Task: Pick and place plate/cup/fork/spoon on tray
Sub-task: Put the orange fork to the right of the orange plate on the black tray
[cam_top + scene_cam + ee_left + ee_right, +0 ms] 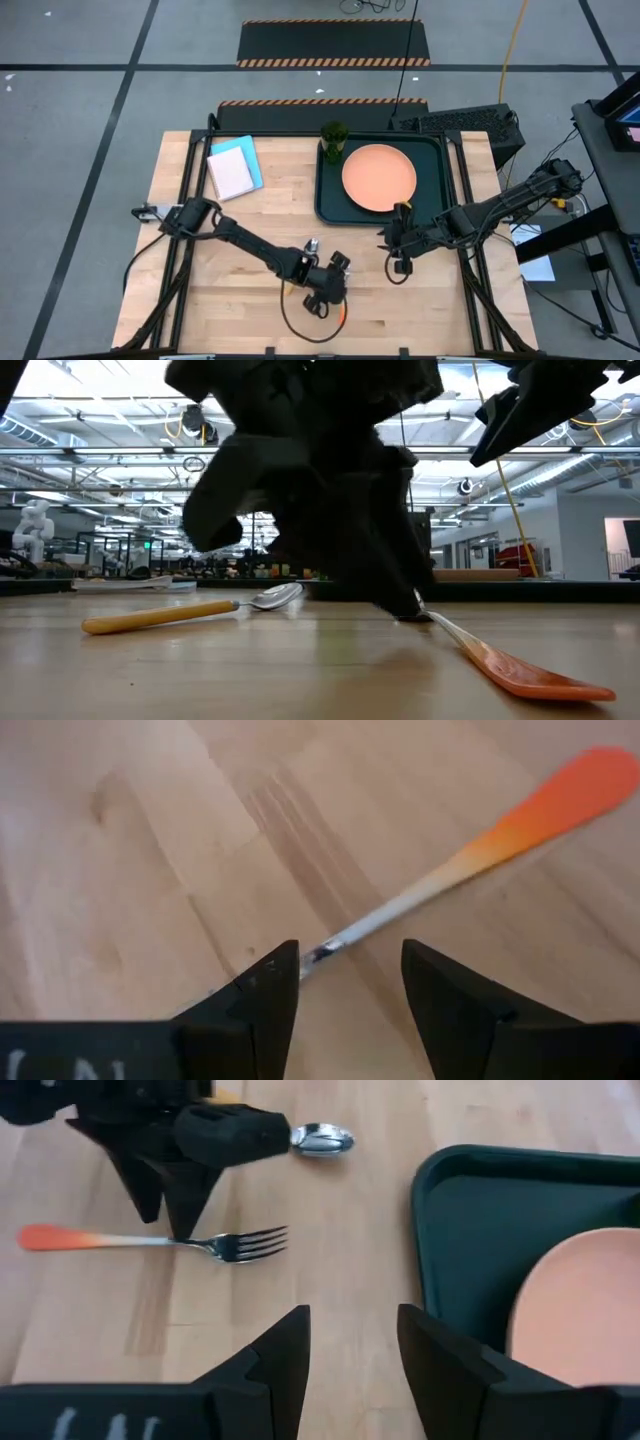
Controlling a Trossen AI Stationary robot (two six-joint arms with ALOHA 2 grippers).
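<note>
Wooden tabletop (250, 230) carries the tray (330, 205), where the plate (379, 177) and the cup (333, 134) already sit. Off the tray, near the front edge, the fork (160, 1241) lies flat, the spoon (322, 1139) just beyond it. Left jaws (342, 995) stand open, straddling the fork's neck across its long axis, orange handle pointing away. Right jaws (352, 1350) hover open beside the tray, farther from the fork, so the left arm looks placed to grasp.
</note>
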